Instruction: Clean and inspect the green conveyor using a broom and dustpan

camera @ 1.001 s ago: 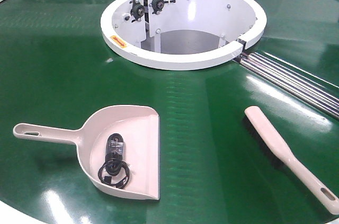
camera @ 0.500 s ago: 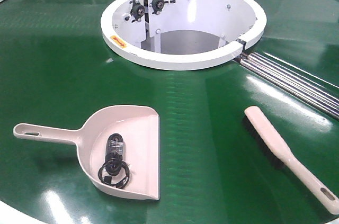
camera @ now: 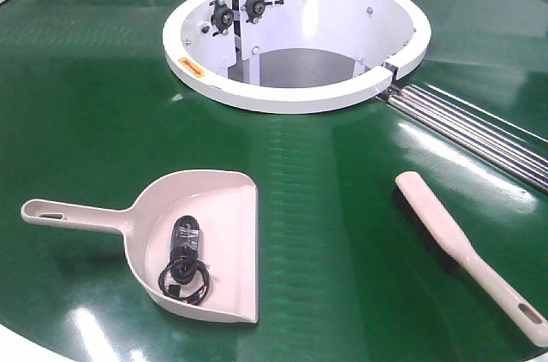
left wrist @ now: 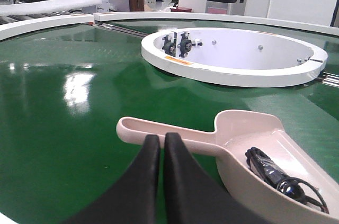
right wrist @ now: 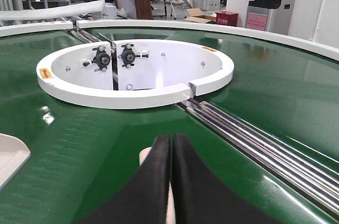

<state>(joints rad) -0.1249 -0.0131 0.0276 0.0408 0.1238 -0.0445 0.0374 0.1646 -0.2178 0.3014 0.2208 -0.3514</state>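
On the green conveyor [camera: 103, 122], the dustpan [camera: 201, 242] lies near the front left with a coiled black cable [camera: 184, 264] inside; the broom [camera: 467, 251] lies well apart to its right. Left fingers [left wrist: 157, 152] and right fingers [right wrist: 170, 152] are pressed together, holding nothing.

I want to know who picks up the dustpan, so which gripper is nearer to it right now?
Left. The left gripper, fingers shut, sits just in front of the dustpan handle. The right gripper is in front of the broom, away from the dustpan.
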